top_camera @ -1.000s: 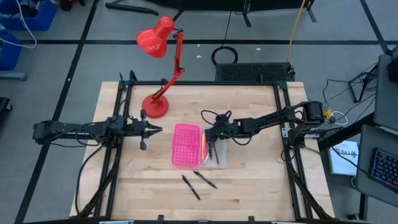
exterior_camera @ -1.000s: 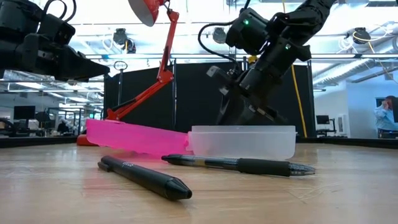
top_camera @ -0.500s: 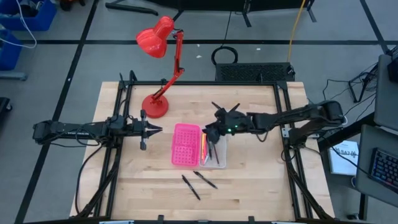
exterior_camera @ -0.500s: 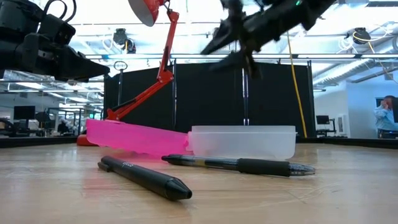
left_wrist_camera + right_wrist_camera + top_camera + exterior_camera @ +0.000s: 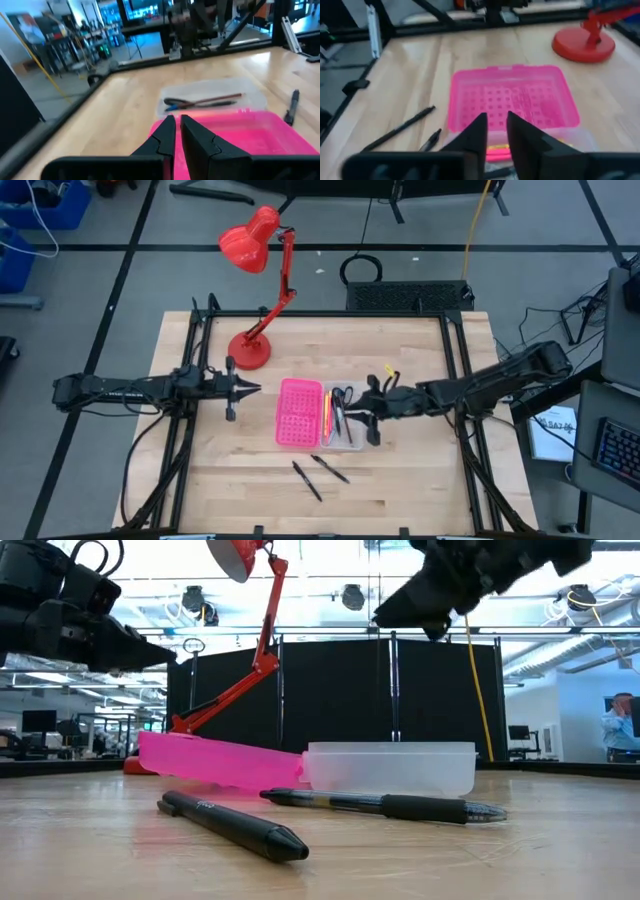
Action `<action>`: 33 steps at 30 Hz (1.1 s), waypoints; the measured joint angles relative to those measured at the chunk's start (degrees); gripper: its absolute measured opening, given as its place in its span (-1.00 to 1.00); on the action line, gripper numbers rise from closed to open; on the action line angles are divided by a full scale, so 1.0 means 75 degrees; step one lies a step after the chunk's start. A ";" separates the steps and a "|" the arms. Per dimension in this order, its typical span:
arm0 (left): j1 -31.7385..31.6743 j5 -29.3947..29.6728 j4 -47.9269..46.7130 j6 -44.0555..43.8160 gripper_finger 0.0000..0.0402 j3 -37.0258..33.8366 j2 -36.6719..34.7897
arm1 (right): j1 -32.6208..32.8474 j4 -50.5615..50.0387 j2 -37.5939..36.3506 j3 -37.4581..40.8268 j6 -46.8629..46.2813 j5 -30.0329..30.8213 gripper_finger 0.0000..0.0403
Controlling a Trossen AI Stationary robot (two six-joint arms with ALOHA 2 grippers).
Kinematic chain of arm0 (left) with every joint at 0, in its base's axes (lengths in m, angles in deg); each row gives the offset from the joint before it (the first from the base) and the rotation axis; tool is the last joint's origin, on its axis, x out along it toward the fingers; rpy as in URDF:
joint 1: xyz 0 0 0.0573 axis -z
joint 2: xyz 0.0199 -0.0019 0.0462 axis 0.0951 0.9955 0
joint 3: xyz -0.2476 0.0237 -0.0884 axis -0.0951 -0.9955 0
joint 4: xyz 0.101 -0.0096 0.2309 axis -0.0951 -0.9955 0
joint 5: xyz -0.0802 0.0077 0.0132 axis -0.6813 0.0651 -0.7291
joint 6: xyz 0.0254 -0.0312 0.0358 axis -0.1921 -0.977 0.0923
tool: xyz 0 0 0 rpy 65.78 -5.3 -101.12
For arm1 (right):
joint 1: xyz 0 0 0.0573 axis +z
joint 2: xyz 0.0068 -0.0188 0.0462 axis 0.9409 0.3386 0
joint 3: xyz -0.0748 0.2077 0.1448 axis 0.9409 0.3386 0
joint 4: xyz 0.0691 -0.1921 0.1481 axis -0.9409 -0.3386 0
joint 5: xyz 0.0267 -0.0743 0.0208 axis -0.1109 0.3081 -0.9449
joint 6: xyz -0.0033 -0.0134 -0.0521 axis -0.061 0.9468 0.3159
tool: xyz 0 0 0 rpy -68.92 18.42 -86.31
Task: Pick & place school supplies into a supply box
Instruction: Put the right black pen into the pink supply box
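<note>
This is a robotics lab or workshop, open-plan and brightly lit. A wooden table (image 5: 400, 480) bolted into a black metal frame (image 5: 190, 430) stands on a grey floor marked with dark tape lines (image 5: 130, 260). Blue storage bins (image 5: 30, 220) sit at the upper left of the high view, and a keyboard (image 5: 620, 450) at the lower right. Across the table, black partition panels (image 5: 330, 700), ceiling ducts (image 5: 580, 650) and monitors (image 5: 40, 722) fill the room, with a person (image 5: 617, 728) at far right.

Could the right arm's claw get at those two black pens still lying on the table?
Probably yes. The two pens lie bare on the wood just in front of the supply box, nothing over them, and the right claw hovers empty by the box.
</note>
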 joint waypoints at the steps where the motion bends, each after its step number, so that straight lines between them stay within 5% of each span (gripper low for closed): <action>1: 0.0000 0.0011 0.0121 0.0083 -0.81 0.0000 0.0000 | 0.0049 0.0375 -0.0011 0.0240 0.0013 -0.0008 -0.79; 4: 0.0000 0.0013 0.0752 0.0441 -0.81 0.0000 0.0000 | 0.0150 0.0937 -0.0008 0.0862 0.0082 -0.0377 -0.96; 11: 0.0003 -0.0065 0.1910 0.1674 -0.81 0.0006 0.0000 | 0.0154 0.1726 -0.0043 0.1809 0.0267 -0.0590 -0.95; 17: 0.0004 -0.0008 0.1668 0.0922 -0.81 0.0003 0.0004 | 0.0324 0.2112 -0.0288 0.2131 0.1609 -0.0624 -0.99; 33: 0.0009 0.0061 0.0298 -0.0938 -0.81 0.0000 0.0070 | 0.0186 0.3535 -0.4773 0.4519 0.1997 -0.0577 -1.00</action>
